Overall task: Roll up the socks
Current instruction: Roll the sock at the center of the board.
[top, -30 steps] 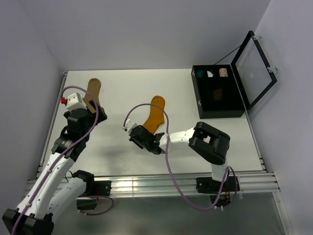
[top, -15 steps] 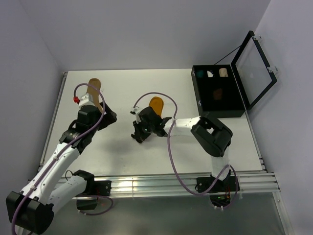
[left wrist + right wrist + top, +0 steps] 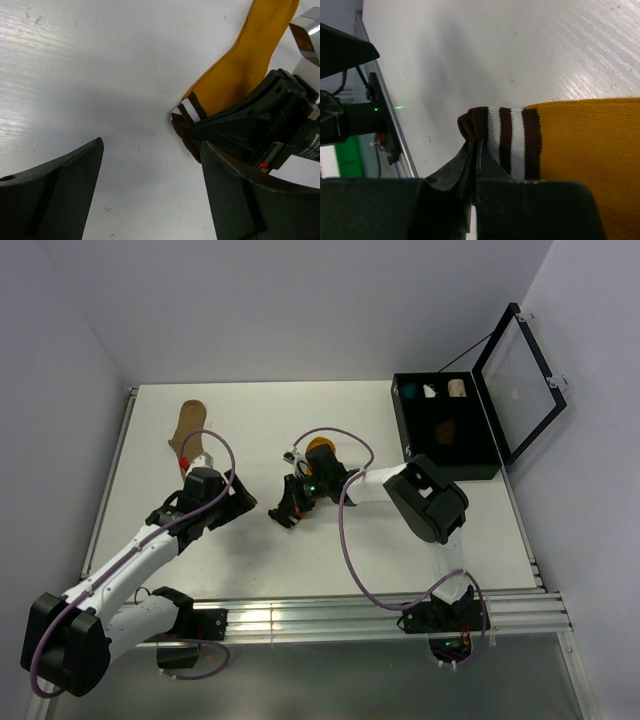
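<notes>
Seen from above, 2 robot arms reach toward each other over a white table (image 3: 240,400). The right gripper (image 3: 474,150) is clamped on the brown-and-white striped cuff (image 3: 512,135) of a mustard-orange fabric sock (image 3: 239,70). The sock lies flat and stretches away behind that gripper, its toe end farthest from the pinch. Over the last second the right gripper has turned almost in place over the sock, so from above only the toe shows beyond it. The left gripper (image 3: 151,150), fingers spread apart and holding nothing, has swung off a plain tan fabric sock (image 3: 186,423), which now lies just beyond it, slightly to its left. This gripper sits just beside the right gripper, with the pinched cuff straight ahead of its fingertips. This looks like the start of the first roll: the cuff is held, but no turn of fabric shows yet. The left gripper seems placed to help pin or fold it. A black case with its lid open (image 3: 445,465) stands well off to the right gripper's right.
</notes>
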Motion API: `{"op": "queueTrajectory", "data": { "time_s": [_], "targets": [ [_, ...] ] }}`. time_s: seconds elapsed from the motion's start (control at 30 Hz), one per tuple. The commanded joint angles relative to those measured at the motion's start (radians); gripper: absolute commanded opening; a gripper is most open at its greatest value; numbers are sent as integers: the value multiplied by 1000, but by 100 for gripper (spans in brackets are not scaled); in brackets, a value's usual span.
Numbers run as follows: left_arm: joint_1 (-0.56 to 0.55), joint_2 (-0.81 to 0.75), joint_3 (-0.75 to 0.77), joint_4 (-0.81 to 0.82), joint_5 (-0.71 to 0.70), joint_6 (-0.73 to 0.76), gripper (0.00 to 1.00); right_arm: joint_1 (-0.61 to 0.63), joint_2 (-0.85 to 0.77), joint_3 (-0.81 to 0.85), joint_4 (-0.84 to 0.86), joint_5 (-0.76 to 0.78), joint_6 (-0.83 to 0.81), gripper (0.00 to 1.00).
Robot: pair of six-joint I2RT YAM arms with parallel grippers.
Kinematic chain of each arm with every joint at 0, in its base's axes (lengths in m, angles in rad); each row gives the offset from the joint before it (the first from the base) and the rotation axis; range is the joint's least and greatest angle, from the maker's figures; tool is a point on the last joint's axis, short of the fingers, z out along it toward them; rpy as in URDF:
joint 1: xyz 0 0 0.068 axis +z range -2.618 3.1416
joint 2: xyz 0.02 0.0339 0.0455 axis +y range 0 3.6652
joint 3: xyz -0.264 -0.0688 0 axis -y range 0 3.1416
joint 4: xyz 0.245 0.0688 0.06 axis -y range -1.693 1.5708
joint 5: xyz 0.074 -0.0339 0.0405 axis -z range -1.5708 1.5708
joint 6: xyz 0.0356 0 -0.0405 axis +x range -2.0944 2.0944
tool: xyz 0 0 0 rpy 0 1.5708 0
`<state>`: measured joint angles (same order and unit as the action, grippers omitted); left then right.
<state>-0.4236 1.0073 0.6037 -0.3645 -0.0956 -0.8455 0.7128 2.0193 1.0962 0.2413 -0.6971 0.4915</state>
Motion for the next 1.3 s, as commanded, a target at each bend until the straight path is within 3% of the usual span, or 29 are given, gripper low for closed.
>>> {"op": "queueTrajectory", "data": {
  "time_s": [0.0,0.57,0.8,1.27],
  "targets": [
    [-14,28,-18,84,49,-36,82,-32,47,36,76,-108,94,0],
    [-52,347,68,168,132,-274,68,-35,75,33,52,-28,64,0],
    [-70,401,88,174,99,-313,55,-35,81,27,82,-35,84,0],
    [-70,505,133,202,30,-374,47,-16,87,34,50,-2,35,1]
  ]
}}
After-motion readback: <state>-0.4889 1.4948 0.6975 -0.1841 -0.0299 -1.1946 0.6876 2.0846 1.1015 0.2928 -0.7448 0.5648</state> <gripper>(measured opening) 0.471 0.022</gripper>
